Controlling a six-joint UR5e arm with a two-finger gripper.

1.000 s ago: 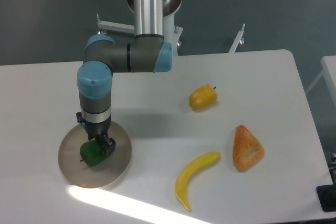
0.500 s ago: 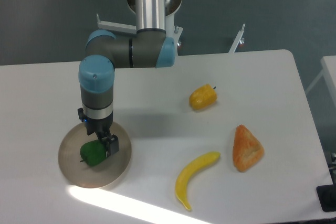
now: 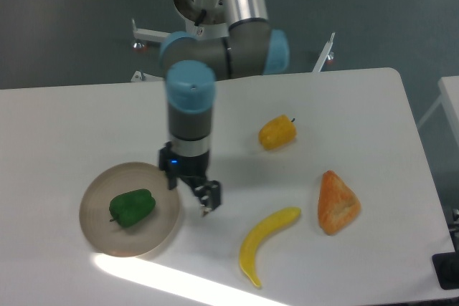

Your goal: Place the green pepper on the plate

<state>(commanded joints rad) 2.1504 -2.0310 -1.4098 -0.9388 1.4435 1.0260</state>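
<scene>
**Pepper on plate, gripper clear**

The gripper (image 3: 199,195) is seen hanging well above the counter (image 3: 358,105), right of the plate (image 3: 97,238), with nothing held. Its fingers appear parted, one dark fingertip (image 3: 212,197) being visible apart from the body, though the exact gap is hard to read at this angle. No contact with any object is shown.

The green pepper (image 3: 132,207) is found lying on the plate, well inside the rim, stem end pointed left. It is apart from the gripper and sits free.

The task is judged essentially done: pepper placed and released. Only a retreat of the arm may be left.

Further out, a yellow pepper (image 3: 277,133), a banana (image 3: 264,241) and an orange wedge-shaped piece (image 3: 337,203) are seen on the counter, well apart from the plate.
</scene>
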